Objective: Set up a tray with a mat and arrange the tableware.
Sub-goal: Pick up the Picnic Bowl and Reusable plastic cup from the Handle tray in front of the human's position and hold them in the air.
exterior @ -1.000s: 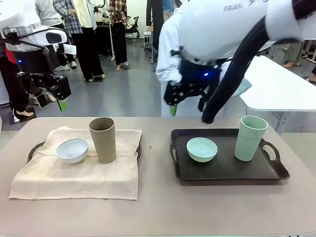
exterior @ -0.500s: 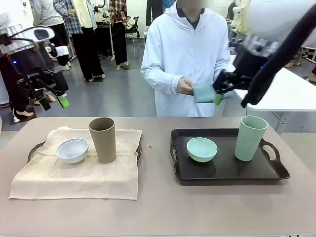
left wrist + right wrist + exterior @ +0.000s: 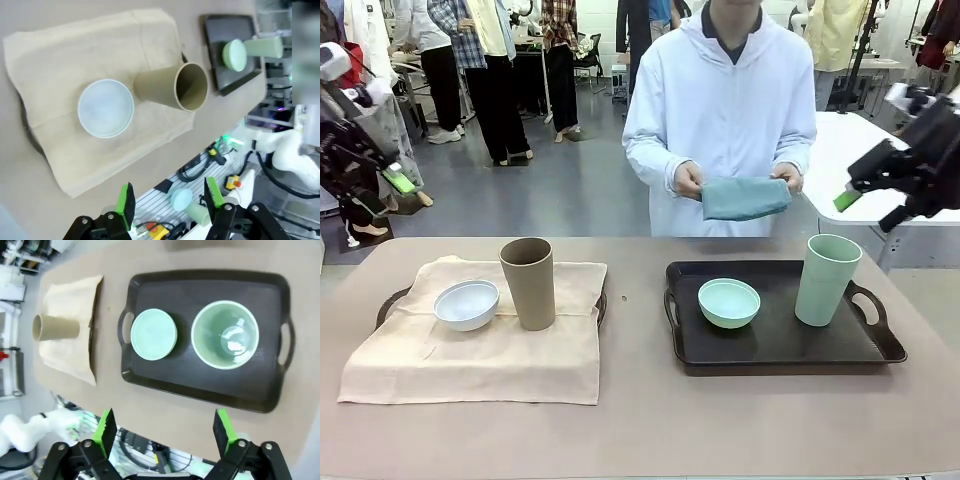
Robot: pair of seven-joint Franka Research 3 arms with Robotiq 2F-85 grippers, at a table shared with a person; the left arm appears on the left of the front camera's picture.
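A beige mat covers the left tray; on it stand a white bowl and a tan cup. The black right tray holds a mint bowl and a mint cup. My left gripper hangs open, high off the table's left end, and my right gripper hangs open above the right end. From high up, the left wrist view has the white bowl and tan cup ahead of the left gripper. In the right wrist view the right gripper looks down on the mint bowl and mint cup. Both grippers hold nothing.
A person in a white coat stands at the table's far side, holding a folded teal cloth in both hands above the far edge. A white table stands at the back right. Bare tabletop runs along the front edge.
My right arm has swung from in front of the camera out to the right. The left gripper drew back to the left edge. The person, uncovered, now holds the teal cloth folded in both hands.
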